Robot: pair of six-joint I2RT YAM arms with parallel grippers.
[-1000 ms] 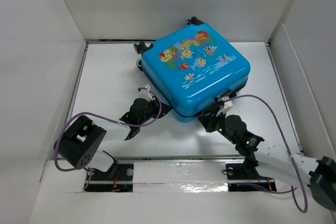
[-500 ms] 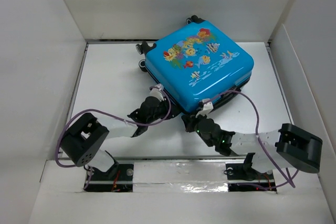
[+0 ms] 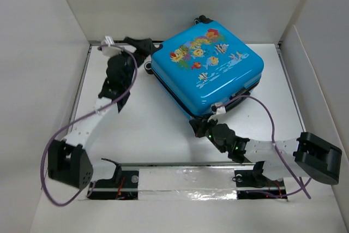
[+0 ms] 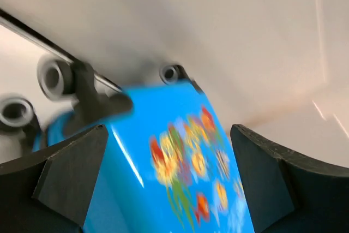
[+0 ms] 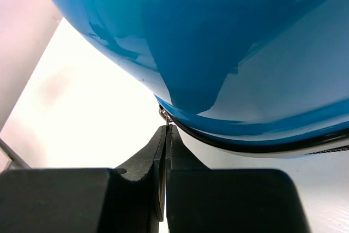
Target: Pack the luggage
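The luggage (image 3: 210, 66) is a bright-blue hard-shell suitcase with a fish print, lying flat and closed at the back of the table. My left gripper (image 3: 142, 45) is up at its back-left corner, beside the black wheels (image 4: 54, 77). It is open, and in the left wrist view the blurred shell (image 4: 180, 189) shows between its wide-apart fingers (image 4: 71, 173). My right gripper (image 3: 197, 126) is at the suitcase's near corner. In the right wrist view it (image 5: 168, 130) is shut on a small metal zipper pull (image 5: 164, 115) under the blue shell (image 5: 229, 36).
White walls (image 3: 60, 20) box in the table on the left, back and right. The left arm stretches along the left side of the white tabletop (image 3: 158, 129). A silver-taped rail (image 3: 180, 181) runs along the near edge between the arm bases.
My left gripper let go at the suitcase's near-left edge, opened wide and swung to the back-left corner. The right gripper slid left along the near edge, still shut.
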